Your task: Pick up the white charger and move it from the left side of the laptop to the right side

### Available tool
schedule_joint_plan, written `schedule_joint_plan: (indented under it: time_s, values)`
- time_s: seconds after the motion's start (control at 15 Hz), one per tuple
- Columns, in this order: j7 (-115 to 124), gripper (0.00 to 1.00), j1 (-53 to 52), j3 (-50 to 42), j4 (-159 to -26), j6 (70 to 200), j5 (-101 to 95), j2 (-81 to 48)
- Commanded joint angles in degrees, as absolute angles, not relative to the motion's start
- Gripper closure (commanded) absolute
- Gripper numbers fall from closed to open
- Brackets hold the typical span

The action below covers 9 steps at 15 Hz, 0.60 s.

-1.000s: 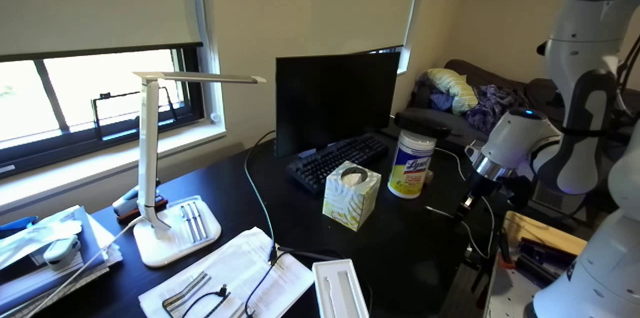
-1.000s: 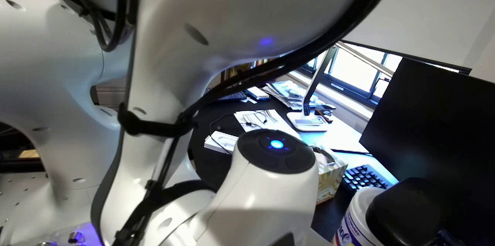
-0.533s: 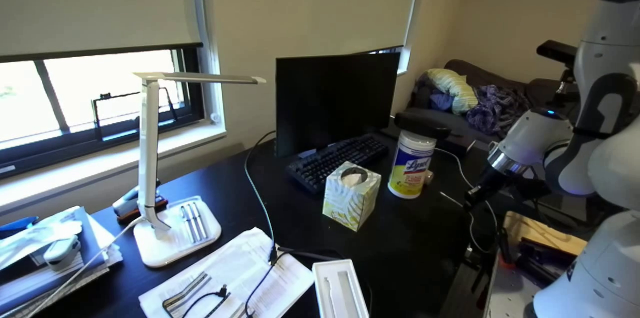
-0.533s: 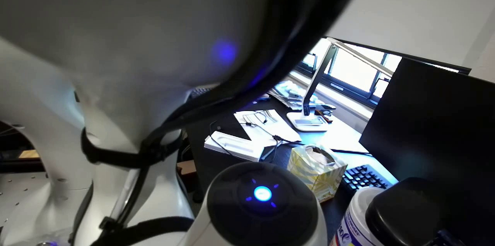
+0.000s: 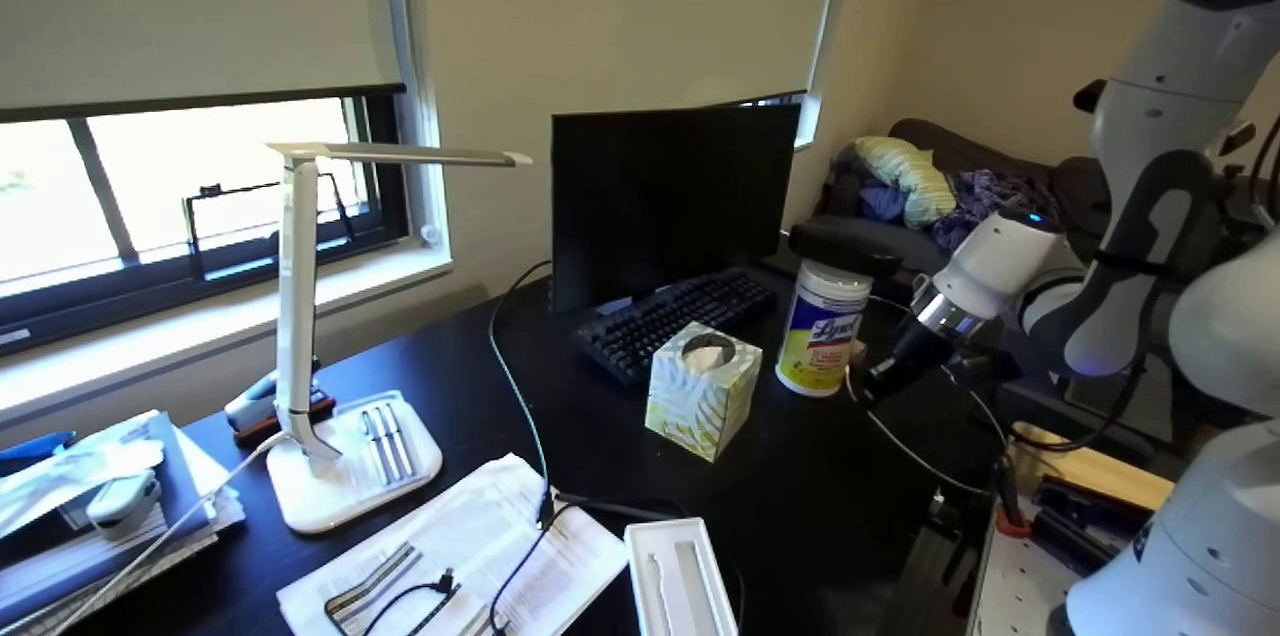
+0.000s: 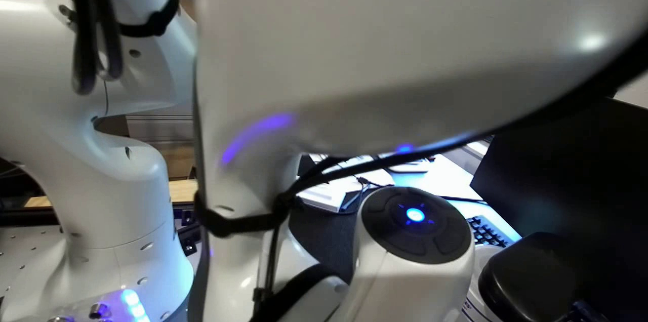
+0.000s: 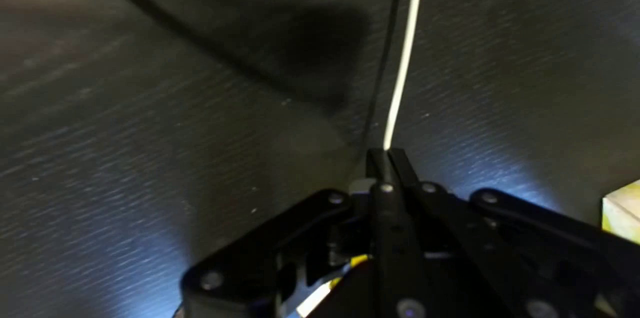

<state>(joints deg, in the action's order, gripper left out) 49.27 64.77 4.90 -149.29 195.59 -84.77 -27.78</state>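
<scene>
White charger cable (image 7: 404,60), clamped in the claw (image 7: 386,152), runs near and right over the dark desk (image 5: 790,496)!

Your black desk (image 5: 800,496) carries the lot; in the wrist view its top shows grain and pale specks (image 7: 286,102). In an exterior view you see a dark screen (image 5: 675,206) standing on it, with a keyboard (image 5: 680,321) in front, a tissue box (image 5: 690,406) near the keyboard and an upright tub (image 5: 823,331). Well apart from these, you have a white lamp (image 5: 298,316) and, to its left, a pile of papers (image 5: 70,556). Loose sheets (image 5: 470,526) lie beside the lamp's base, an open box (image 5: 673,566) just beside them; a thin cable (image 5: 511,384) runs onto the sheets from behind the screen.
</scene>
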Motion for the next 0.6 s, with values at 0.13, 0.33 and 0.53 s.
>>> schedule_joint_plan:
  time_s: [0.13,0.33,0.53]
  values:
    - [53.38,1.00,65.01,5.99,-144.61,193.29,-92.76,-35.22]
    - [55.39,1.00,63.18,3.85,-143.86,196.36,-98.26,-34.64]
    - [62.21,1.00,56.65,-2.10,-143.44,200.87,-107.85,-30.40]
